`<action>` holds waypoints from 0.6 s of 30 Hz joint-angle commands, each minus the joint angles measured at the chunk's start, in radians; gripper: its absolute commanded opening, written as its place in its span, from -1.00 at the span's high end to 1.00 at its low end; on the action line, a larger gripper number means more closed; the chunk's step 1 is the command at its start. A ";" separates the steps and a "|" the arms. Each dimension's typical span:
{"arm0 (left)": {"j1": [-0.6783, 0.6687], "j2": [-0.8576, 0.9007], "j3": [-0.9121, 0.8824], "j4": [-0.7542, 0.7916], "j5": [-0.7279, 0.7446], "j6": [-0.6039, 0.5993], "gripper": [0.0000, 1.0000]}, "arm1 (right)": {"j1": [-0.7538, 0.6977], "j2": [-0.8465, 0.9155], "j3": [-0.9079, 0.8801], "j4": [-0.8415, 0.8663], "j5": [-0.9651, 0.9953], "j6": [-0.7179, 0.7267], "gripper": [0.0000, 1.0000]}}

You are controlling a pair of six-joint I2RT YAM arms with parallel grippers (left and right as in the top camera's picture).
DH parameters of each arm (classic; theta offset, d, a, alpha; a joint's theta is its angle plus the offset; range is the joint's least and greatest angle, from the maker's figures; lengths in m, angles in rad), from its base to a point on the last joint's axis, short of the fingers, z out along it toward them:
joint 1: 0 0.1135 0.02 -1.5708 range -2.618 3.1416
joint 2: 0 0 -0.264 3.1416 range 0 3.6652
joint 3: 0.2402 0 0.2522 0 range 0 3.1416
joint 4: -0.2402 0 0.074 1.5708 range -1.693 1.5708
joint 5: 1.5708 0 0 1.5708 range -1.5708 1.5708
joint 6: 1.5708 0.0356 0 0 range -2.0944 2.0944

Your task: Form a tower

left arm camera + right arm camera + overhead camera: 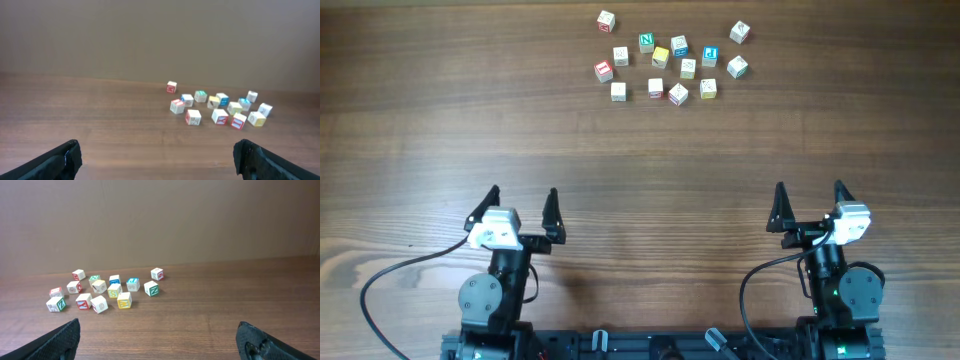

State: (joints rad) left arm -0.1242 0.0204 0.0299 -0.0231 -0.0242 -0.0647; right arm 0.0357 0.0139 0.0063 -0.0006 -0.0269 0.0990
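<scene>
Alphabet cubes sit scattered in one loose cluster, seemingly all in a single layer, at the far side of the table, well apart from the left gripper and right gripper, both with fingers spread wide, holding nothing.

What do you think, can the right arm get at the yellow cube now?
Probably yes: right gripper open, bare table between it and the yellow cube, though neighbouring cubes crowd it.
</scene>
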 commanded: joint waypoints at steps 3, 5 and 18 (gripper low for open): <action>0.006 0.124 0.155 0.004 0.020 0.005 -1.00 | 0.002 -0.003 -0.001 0.002 -0.020 -0.018 -1.00; 0.006 0.245 0.254 0.005 0.020 0.005 -1.00 | 0.002 -0.003 -0.001 0.002 -0.020 -0.018 -1.00; 0.004 0.844 0.912 -0.227 0.036 0.005 -1.00 | 0.002 -0.004 -0.001 0.002 -0.020 -0.018 -0.99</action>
State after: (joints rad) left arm -0.1242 0.8082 0.8261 -0.2035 -0.0013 -0.0647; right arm 0.0357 0.0139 0.0063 -0.0010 -0.0273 0.0990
